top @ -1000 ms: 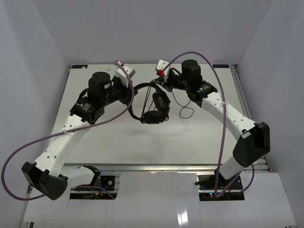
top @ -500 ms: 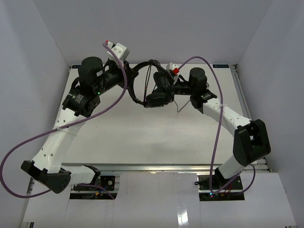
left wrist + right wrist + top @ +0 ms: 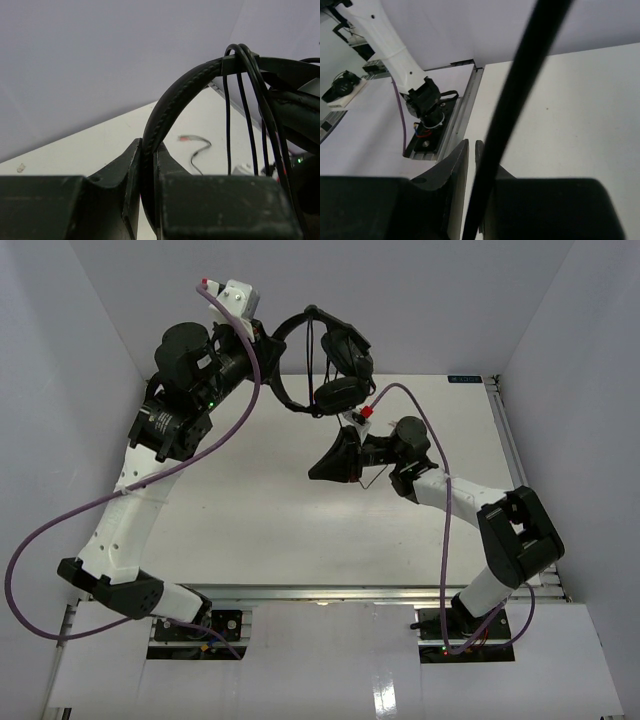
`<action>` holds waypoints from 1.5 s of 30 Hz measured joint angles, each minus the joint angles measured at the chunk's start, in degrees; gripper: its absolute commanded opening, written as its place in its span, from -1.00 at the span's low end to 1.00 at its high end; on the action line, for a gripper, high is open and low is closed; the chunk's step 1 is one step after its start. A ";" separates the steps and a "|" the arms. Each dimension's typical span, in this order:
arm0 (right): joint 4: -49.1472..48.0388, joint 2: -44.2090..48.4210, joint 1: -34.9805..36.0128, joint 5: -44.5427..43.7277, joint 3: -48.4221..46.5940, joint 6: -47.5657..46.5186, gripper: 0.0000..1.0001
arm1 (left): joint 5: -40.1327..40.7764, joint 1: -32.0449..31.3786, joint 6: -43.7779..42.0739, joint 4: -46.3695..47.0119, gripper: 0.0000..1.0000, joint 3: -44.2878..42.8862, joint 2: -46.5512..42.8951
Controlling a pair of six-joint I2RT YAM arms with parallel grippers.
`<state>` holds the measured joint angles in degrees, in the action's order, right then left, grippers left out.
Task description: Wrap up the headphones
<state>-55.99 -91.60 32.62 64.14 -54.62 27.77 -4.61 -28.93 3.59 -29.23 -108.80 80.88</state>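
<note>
Left gripper (image 3: 148, 152) had raised the headphones (image 3: 335, 360), clamped on the headband (image 3: 175, 95); right gripper (image 3: 471, 150) dropped, pinching the cable (image 3: 520, 75). Over-tension could pull cable free or drag loops (image 3: 239, 55) off.

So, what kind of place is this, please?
Probably a robot laboratory test cell: a flat white table boxed in by plain white walls, a white-and-black left arm and right arm bolted at its near edge, trailing thick purple cables. The left end effector holds black over-ear headphones aloft.
</note>
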 measured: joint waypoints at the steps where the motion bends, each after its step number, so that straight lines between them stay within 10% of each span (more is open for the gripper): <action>1: -0.75 0.02 0.84 0.15 0.27 0.51 -0.67 | 1.29 -0.02 0.38 0.17 -1.00 -1.16 0.71; 33: 4.58 8.89 7.56 -1.36 4.95 -5.06 -0.78 | 27.05 7.45 -3.07 9.29 -1.00 -10.61 14.16; 45: 55.79 12.89 10.85 -14.33 -11.86 -41.74 -0.85 | 26.76 12.40 -3.52 12.12 -1.00 7.09 14.05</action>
<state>-0.20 -78.71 43.47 49.81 -66.48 -13.97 22.15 -16.53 0.07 -17.11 -101.72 94.93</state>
